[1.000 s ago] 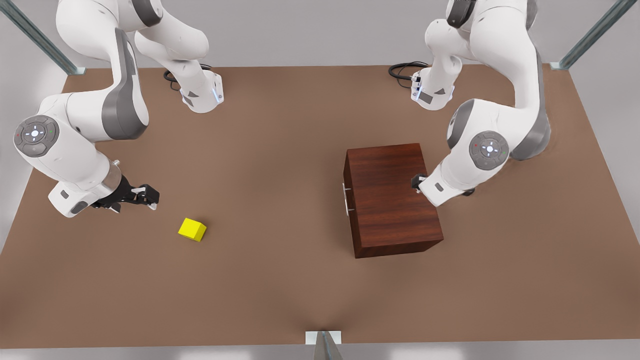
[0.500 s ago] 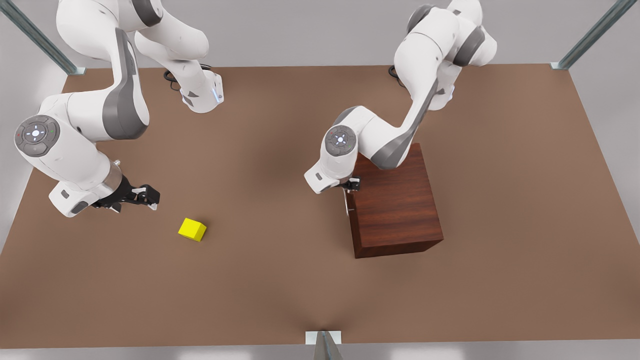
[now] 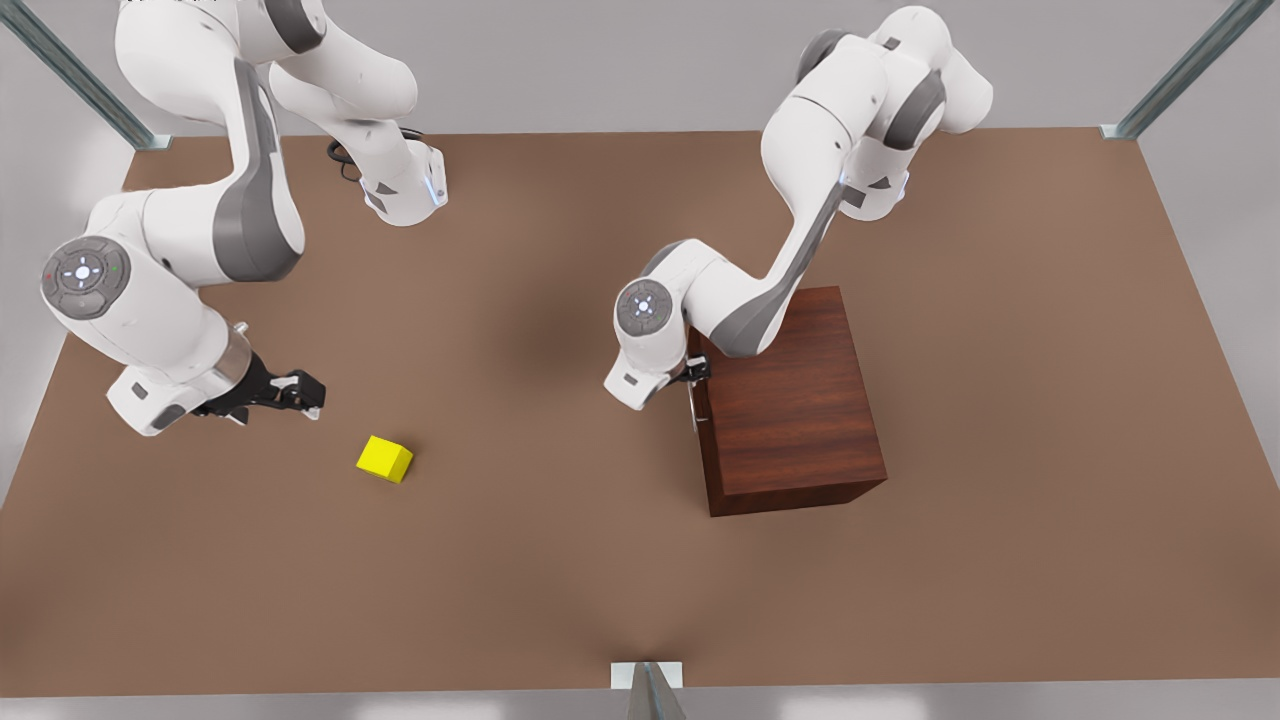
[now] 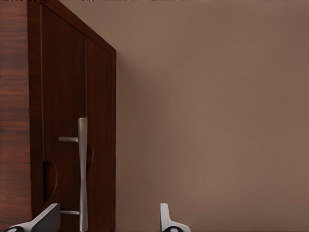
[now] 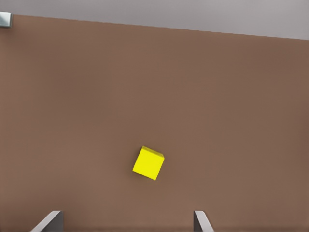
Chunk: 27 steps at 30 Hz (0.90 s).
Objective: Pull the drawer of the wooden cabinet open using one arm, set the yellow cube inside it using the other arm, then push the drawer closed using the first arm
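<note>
The wooden cabinet [image 3: 790, 400] stands on the brown surface [image 3: 550, 560] toward the front view's right, and its drawer [image 4: 72, 130] sits flush in the front face, not pulled out, with the thin silver handle [image 4: 82, 169] running along the panel. The left gripper [image 3: 697, 372] hangs at the cabinet's front edge, right beside the handle; in the left wrist view its jaws are spread wide, one fingertip [image 4: 41, 220] in front of the drawer panel on one side of the bar and the other fingertip out over the bare surface, so the handle lies between them with nothing clamped. The arm that carries it reaches over the cabinet's top from the far side of the surface. The yellow cube [image 3: 385, 459] rests on the surface toward the front view's left, well apart from the cabinet, turned a little askew to the surface's edges. The right gripper [image 3: 298, 392] is held well above the surface, near the cube but not touching it, pointing toward it; the right wrist view shows the cube [image 5: 148, 163] ahead of its released, widely parted jaws, which hold nothing.
</note>
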{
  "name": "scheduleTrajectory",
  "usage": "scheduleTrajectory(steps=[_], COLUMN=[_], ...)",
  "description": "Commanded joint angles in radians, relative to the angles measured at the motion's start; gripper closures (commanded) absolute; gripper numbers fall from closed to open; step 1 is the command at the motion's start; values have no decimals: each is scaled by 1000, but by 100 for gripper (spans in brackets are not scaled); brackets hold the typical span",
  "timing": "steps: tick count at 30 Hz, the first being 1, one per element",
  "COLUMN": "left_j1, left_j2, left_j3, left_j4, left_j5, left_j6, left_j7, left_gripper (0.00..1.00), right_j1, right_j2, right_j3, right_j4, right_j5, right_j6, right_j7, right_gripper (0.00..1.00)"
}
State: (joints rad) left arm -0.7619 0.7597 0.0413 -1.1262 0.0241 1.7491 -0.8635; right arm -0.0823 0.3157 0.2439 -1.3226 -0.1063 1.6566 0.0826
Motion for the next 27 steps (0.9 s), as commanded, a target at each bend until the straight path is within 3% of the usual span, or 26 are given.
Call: scheduleTrajectory(steps=[1,7,12,17,27], left_j1=[-1,-1,0,3,6], left_j2=[12,18,24,35,55], left_j3=[8,8,8,8,9], left_j4=[13,14,14,14,3], left_j5=[2,49,51,51,51], left_j6=[12,29,30,43,43], left_j7=[-276,-275,-261,-253,-218], left_gripper=[0,1,9,13,16], right_j1=[7,10,4,-25,-56], right_j2=[11,108,221,237,298], right_j3=[2,21,20,20,20], right_j4=[-7,-112,-112,-230,-250], right_j5=[0,-1,-4,-61,-53], right_j6=[28,232,328,459,485], right_j7=[2,-156,-328,-523,-573], right_gripper=[0,0,0,0,0])
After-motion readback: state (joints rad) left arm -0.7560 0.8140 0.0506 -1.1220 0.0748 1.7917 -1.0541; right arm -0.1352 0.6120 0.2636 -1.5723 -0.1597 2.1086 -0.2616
